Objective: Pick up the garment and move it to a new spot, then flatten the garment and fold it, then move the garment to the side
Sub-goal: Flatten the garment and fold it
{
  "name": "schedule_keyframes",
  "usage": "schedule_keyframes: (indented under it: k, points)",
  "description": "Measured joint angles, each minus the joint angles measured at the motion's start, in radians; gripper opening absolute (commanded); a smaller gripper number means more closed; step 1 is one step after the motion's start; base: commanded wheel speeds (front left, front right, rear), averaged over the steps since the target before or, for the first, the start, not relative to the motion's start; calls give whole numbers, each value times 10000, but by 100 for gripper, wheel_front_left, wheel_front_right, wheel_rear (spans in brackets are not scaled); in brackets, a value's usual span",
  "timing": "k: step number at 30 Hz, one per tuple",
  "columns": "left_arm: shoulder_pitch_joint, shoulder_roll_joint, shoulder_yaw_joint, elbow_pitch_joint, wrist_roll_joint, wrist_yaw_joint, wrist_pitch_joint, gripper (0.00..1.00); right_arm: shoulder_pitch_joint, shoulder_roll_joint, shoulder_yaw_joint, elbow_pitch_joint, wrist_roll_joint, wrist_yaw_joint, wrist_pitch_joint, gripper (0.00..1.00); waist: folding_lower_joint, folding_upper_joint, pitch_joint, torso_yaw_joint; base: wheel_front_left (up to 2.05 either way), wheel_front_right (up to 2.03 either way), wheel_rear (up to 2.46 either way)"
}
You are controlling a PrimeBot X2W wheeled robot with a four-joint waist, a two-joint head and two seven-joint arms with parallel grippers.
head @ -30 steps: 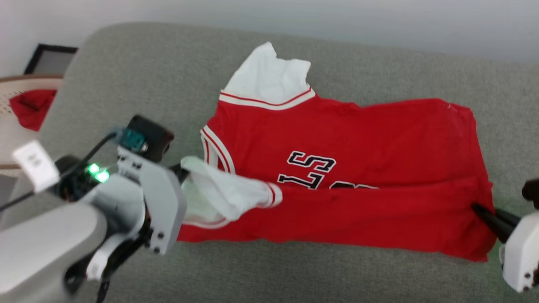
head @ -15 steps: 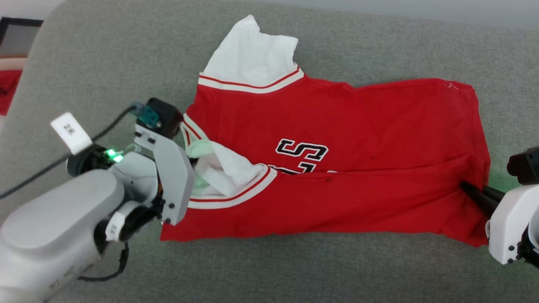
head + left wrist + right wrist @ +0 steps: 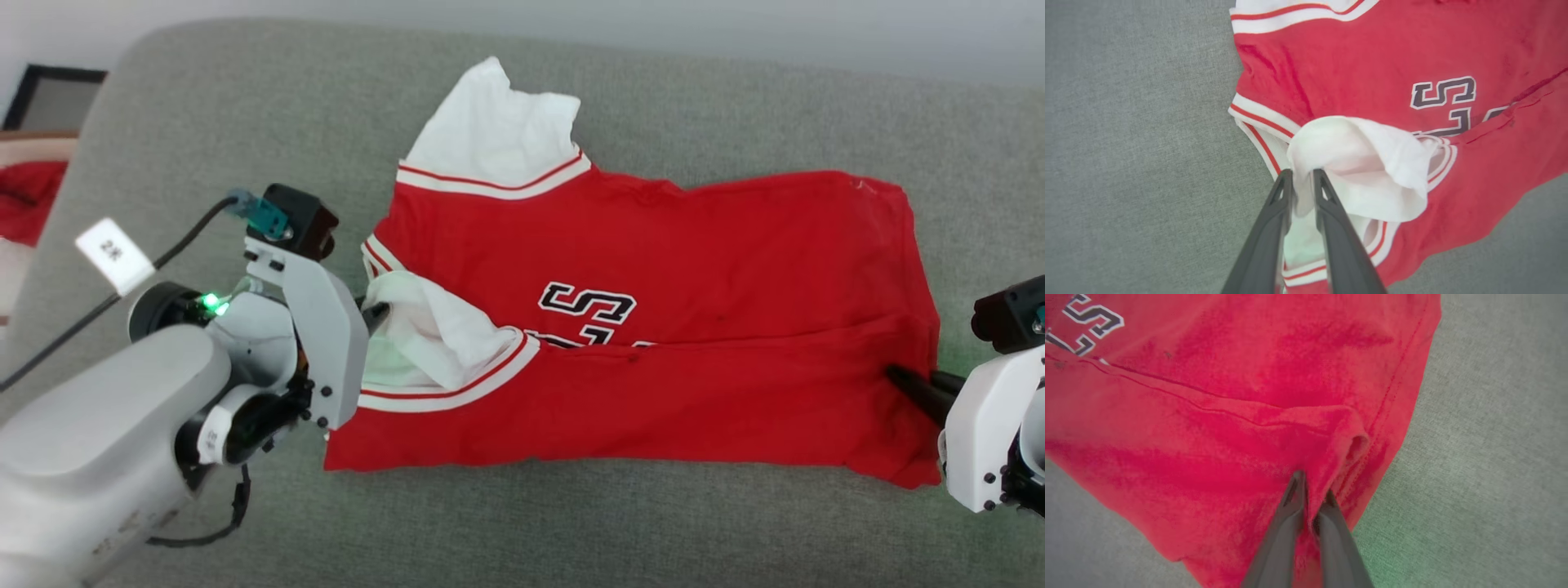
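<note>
Where it lies folded, garment (image 3: 694,269) crosswise, hem (image 3: 914,278) rightward

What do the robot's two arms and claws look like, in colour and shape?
Left side: rounded pale grey forearm, white angular wrist bracket, green light, black cable with teal plug, white paper tag. Both the left claw and right claw have two long, dark grey tapering fingers.

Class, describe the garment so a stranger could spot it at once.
On the grey cushion lies the garment, spread across its middle. Unlike the plain red cloth off to the left, it has white sleeves, striped trim and dark lettering.
</note>
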Motion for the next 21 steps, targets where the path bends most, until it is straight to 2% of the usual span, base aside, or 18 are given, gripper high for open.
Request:
schedule_keyframes:
  k: [3, 11, 21]
  points:
    - [99, 138, 67, -221, 46, 86, -251, 100, 97, -46, -17, -230, -69, 0, 48, 100, 0, 0, -242, 43, 0, 0, 0]
    - [666, 495, 422, -1114, 36, 522, -1208, 100, 480, 75, -435, -711, -506, 0, -472, 100, 0, 0, -933, 163, 0, 0, 0]
    - [1783, 1260, 681, -2592, -253, 1555, -1983, 100, 1235, 527, -1106, -1613, -1442, 0, -1835, 100, 0, 0, -1612, 156, 0, 0, 0]
